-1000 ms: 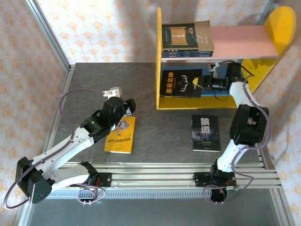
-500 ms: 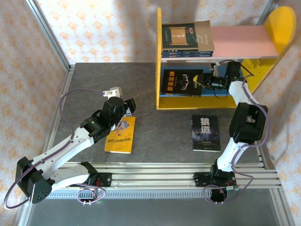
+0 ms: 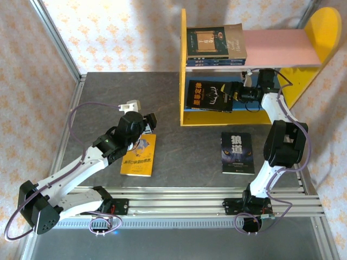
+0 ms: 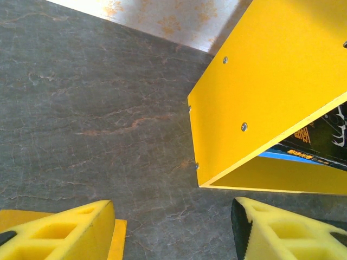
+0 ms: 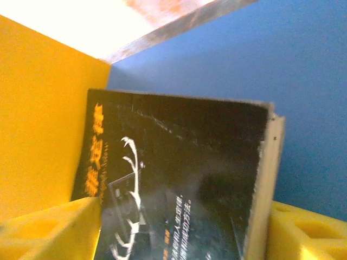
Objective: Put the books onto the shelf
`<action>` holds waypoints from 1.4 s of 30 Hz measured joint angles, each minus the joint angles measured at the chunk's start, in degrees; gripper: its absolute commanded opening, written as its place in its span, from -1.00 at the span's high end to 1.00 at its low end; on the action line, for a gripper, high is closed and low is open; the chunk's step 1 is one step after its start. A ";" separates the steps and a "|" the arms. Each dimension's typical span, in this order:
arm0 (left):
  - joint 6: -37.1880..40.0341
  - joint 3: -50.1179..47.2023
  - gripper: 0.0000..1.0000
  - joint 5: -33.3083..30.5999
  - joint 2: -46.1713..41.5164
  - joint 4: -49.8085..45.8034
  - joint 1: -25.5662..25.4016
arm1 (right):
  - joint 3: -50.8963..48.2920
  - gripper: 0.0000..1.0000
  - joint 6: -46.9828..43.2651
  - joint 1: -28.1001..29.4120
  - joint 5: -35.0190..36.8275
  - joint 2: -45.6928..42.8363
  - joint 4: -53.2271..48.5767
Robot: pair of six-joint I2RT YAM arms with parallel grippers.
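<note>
My left gripper (image 3: pixel 147 121) hangs over the table (image 3: pixel 103 92), well to the left of the shelf (image 3: pixel 183 65). Its fingers (image 4: pixel 59 235) are partly open and there is nothing between them. Right under it lies the yellow book (image 3: pixel 138 160), flat on the table. That one has not been put away yet.

On the shelf, a small stack of books (image 3: pixel 214 44) lies on the pink board (image 3: pixel 282 46), pushed to the left end. Those look done. Below, the black book with the yellow title (image 3: pixel 209 96) is on the blue board (image 5: pixel 303 81), close to the shelf's left side. I think it is almost in place.

The wolf book (image 3: pixel 237 153) lies flat on the table just in front of the shelf. So I count two books left to move.

My right gripper (image 3: pixel 237 96) reaches into the shelf's lower level, at the black book's right edge. Its fingers (image 5: pixel 49 233) are wide apart, with the book's near end between them. I cannot tell if they touch it.

I cannot count the books in the stack. My left arm covers the top of the yellow book. The right wrist view is blurry and cuts off the black book's near end.
</note>
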 measured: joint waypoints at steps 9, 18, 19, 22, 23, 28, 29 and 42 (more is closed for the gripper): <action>-0.02 -0.76 -0.18 0.04 -0.90 0.00 0.00 | -2.64 -0.42 1.22 0.15 12.13 -4.17 0.57; -0.02 -0.87 -0.19 0.26 -1.14 -0.02 0.00 | -7.28 -0.19 2.16 5.11 22.95 -10.49 -0.68; -0.02 -0.87 -0.19 0.39 -1.14 -0.04 0.00 | -7.91 -0.19 2.54 5.40 23.76 -11.08 -0.61; 0.00 -0.87 -0.19 0.90 -1.14 -0.13 0.02 | -9.90 -0.18 3.39 6.03 26.53 -12.79 -0.76; -0.02 -0.87 -0.19 1.01 -1.14 -0.20 0.17 | -10.16 -0.18 3.54 6.23 27.30 -12.96 -0.76; 0.00 -0.87 -0.20 1.05 -1.27 -0.55 0.37 | -10.36 -0.15 3.65 7.13 29.31 -12.96 -1.01; 0.00 -0.87 -0.20 1.07 -1.29 -0.59 0.37 | -10.36 -0.14 3.65 7.21 29.42 -12.96 -1.09; 0.00 -0.87 -0.20 1.29 -1.31 -1.11 0.37 | -10.36 0.07 3.91 7.63 29.09 -12.46 -1.18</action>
